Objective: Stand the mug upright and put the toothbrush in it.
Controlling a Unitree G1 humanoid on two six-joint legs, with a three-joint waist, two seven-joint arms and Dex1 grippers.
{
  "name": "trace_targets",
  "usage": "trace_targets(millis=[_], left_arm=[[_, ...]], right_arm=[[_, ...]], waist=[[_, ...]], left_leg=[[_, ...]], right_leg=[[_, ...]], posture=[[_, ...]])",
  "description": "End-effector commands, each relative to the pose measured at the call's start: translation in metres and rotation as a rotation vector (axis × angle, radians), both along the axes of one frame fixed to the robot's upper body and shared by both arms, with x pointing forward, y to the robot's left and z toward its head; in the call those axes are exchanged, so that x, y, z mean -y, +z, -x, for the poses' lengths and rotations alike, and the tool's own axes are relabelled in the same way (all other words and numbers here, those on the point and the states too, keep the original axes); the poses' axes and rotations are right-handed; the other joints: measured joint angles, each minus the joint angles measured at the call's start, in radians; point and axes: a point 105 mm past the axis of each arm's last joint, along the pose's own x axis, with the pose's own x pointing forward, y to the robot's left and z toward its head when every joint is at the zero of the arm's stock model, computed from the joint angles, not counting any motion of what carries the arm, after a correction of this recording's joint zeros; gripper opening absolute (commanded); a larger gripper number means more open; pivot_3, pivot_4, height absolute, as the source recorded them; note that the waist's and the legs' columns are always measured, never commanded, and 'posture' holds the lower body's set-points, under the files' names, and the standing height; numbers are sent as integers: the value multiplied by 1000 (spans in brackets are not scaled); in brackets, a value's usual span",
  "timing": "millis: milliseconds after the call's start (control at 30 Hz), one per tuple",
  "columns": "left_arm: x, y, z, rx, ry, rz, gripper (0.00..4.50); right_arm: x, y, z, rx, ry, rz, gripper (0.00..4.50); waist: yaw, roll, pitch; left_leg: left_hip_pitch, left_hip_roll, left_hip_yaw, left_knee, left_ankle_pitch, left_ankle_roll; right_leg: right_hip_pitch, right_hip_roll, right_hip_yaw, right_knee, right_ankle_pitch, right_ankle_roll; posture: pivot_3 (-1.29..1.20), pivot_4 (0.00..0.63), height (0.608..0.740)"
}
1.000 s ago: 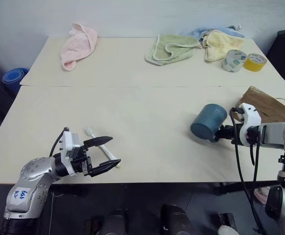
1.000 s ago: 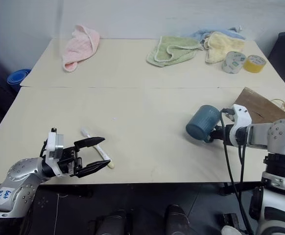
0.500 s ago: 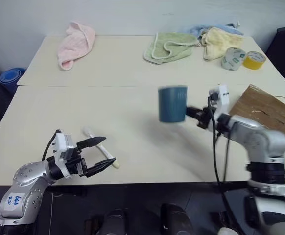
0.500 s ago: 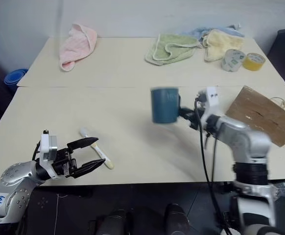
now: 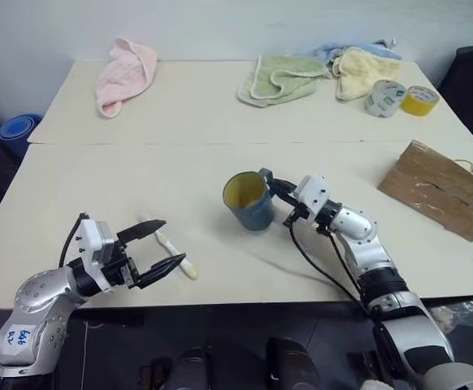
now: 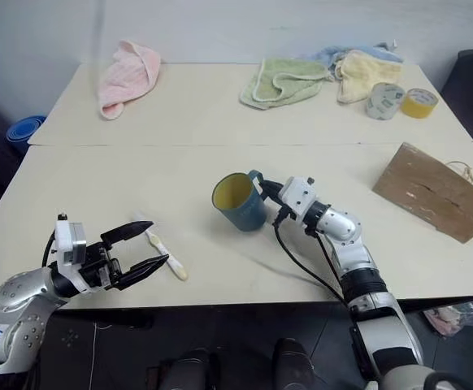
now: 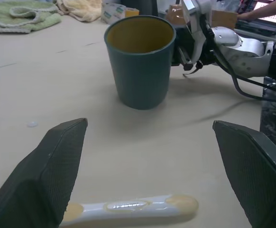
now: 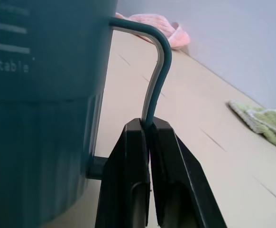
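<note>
Mug (image 5: 249, 201) nearly upright just above table (image 5: 220, 114), mid-front, mouth up. Right gripper (image 5: 279, 201) pinched on handle (image 8: 157, 71). Left gripper (image 5: 162, 248) spread wide, toothbrush (image 5: 174, 254) flat on table between fingers, not gripped. Step: uprighting nearly done; toothbrush pickup next. Next move needs mug set down, then left close on toothbrush, lift, drop into mug.
</note>
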Motion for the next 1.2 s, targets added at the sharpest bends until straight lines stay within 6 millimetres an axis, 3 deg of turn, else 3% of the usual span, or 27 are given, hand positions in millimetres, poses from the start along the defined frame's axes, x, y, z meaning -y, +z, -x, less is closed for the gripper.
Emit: trace_targets(millis=[33,233,367,600,667,733,867,967,1100,1200], left_arm=[[-5,8,3,48,23,-16,4500],[-22,2,10,26,88,-27,4500],[-52,-6,24,-22,208,-41,4500],[-129,-22,65,-187,559,-54,4500],[-160,-36,81,-344,759,-74,4500],[-166,-38,91,-431,840,-51,4500],[-134,-7,68,-466,780,91,4500],[-94,9,40,-533,662,188,4500],[-53,3,5,-702,621,150,4500],[-33,2,-16,-751,636,155,4500]], right_arm=[[19,-3,4,-6,0,12,1350],[49,12,7,-20,-26,-25,3398],[68,25,32,-7,67,-79,4471],[98,20,92,-141,282,-36,4471],[102,13,109,-131,328,29,4471],[102,10,118,-111,363,79,4471],[98,15,114,-71,313,44,4471],[91,15,114,-68,321,44,4471],[88,15,110,-64,325,51,4471],[87,17,108,-59,333,55,4471]], waist=[[3,0,0],[1,0,0],[2,0,0],[4,0,1],[6,0,1],[5,-1,1],[22,-2,2],[32,-2,2],[36,2,2],[31,2,2]], left_leg=[[0,0,0,0,0,0],[0,0,0,0,0,0],[0,0,0,-1,0,0],[1,0,1,-1,-1,1],[1,0,2,-1,-2,2],[3,1,1,-1,-3,2],[5,1,0,0,-4,2],[6,1,-7,1,-4,1],[10,2,-11,1,-4,-1],[10,0,-12,0,-4,-1]], right_leg=[[0,0,0,0,0,0],[0,0,0,0,0,0],[0,0,0,0,0,0],[1,0,0,-3,0,0],[2,0,0,-3,0,0],[4,0,0,-4,0,-1],[5,-2,2,-4,0,-1],[6,-3,3,-5,0,-1],[11,-2,4,-3,0,-1],[12,-2,3,-3,0,-1]], posture=[[0,150,740],[0,150,740],[0,150,740],[0,150,740],[0,150,740],[0,150,740],[0,150,740],[0,150,740],[0,150,740],[0,150,740]])
